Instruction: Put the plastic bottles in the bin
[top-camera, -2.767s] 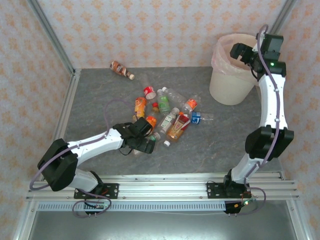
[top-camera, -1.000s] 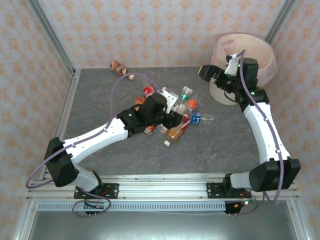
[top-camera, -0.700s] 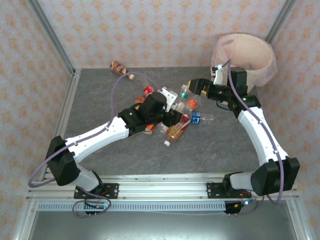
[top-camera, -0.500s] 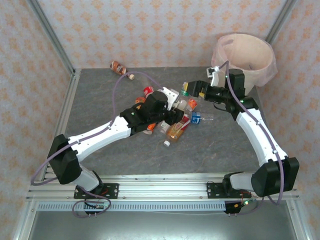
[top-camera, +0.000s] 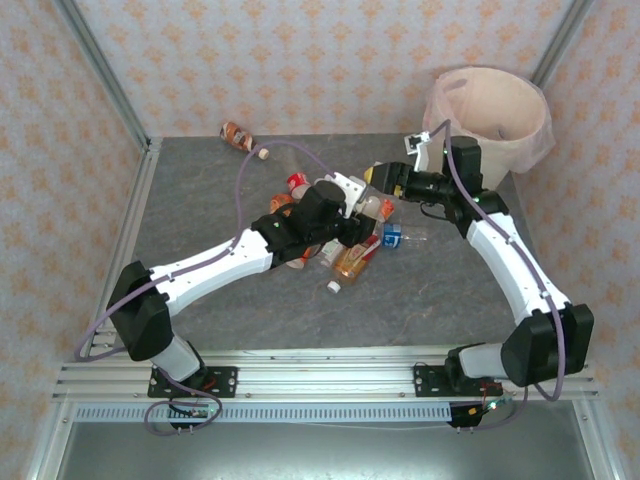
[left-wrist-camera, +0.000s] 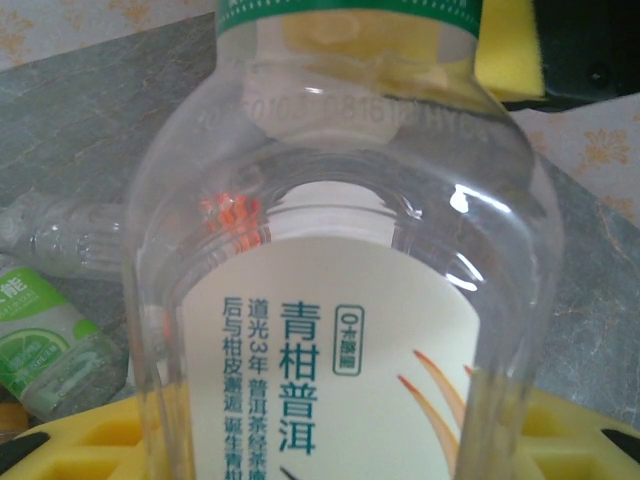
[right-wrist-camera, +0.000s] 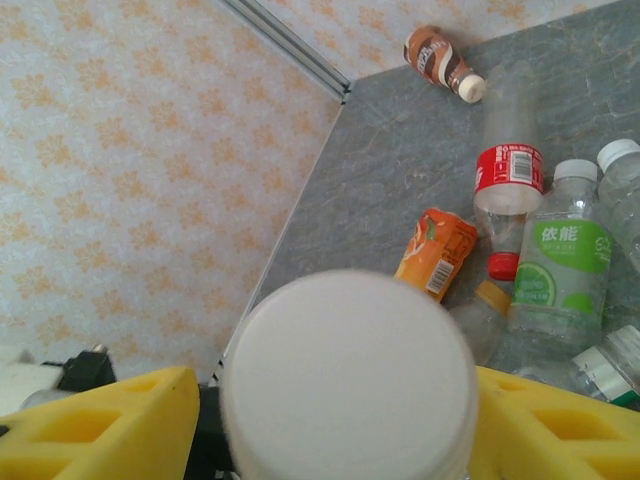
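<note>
right gripper (top-camera: 378, 177) has swung in, half-closed around the bottle (left-wrist-camera: 340, 300) left gripper (top-camera: 352, 208) holds.

grey marbled tabletop (top-camera: 190, 200) lying flat, filling cell floor. cream wallpaper (top-camera: 300, 60) with orange flower motifs covering back wall and both side walls. two aluminium posts rising at back corners: left post (top-camera: 100, 70) slanting toward upper left of top view, right post (top-camera: 556, 40) slanting toward upper right. metal strip (top-camera: 133, 220) running along tabletop's left edge. slotted rails (top-camera: 330, 372) crossing near edge side to side. below rails, dull steel shelf (top-camera: 320, 455) catching faint light.
</note>
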